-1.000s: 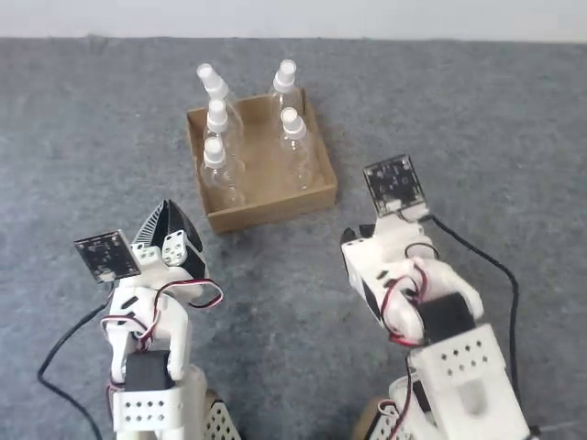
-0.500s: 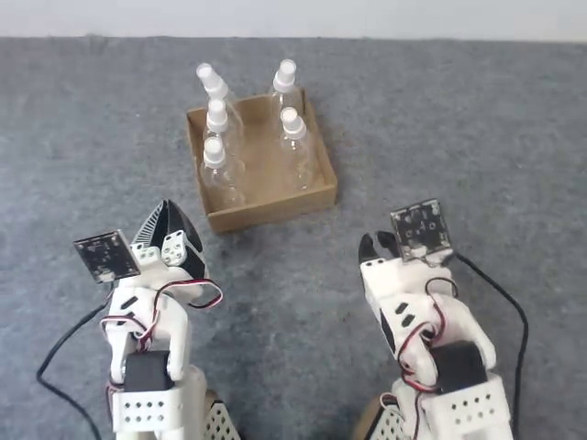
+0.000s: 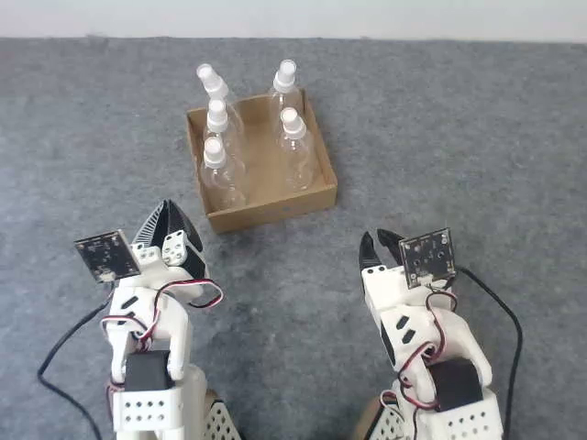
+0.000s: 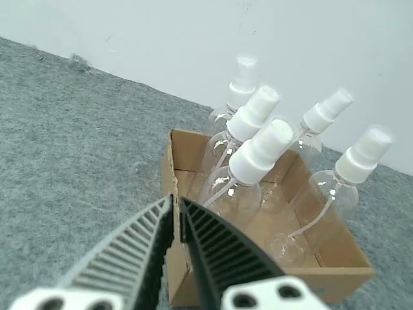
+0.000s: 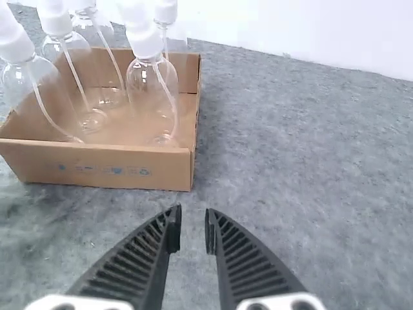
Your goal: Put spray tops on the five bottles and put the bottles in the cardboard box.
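**Five capped bottles in the box, both arms pulled back empty**

The cardboard box (image 3: 271, 209) sits on the grey worktop (image 3: 459, 137), at the far middle of the scene, open side up. All five bottles (image 3: 225, 181) stand upright inside it. They are clear, and each carries a white spray top (image 3: 213, 151) with a thin tube running down inside. Three bottles line the left side of the box from near to far. The other two stand along the right side, one toward the far end and one near the near right corner. The middle part of the box floor is bare cardboard.

The left gripper (image 3: 168, 209) is on the near side of the box, close to its near left corner and pointing toward it. In the left wrist view its ribbed black fingers (image 4: 200, 232) are clenched tip to tip with nothing between them, and the box (image 4: 169, 169) and bottles (image 4: 239, 197) lie just beyond the tips (image 4: 175, 205).

The right gripper (image 3: 376, 241) is near and to the right of the box's near right corner, apart from it. In the right wrist view its fingers (image 5: 235, 248) are nearly shut, with a narrow gap between the tips (image 5: 191, 223), and they grasp nothing. They point at bare worktop in front of the box's near wall (image 5: 97, 166), and the bottles (image 5: 150, 87) rise behind that wall.
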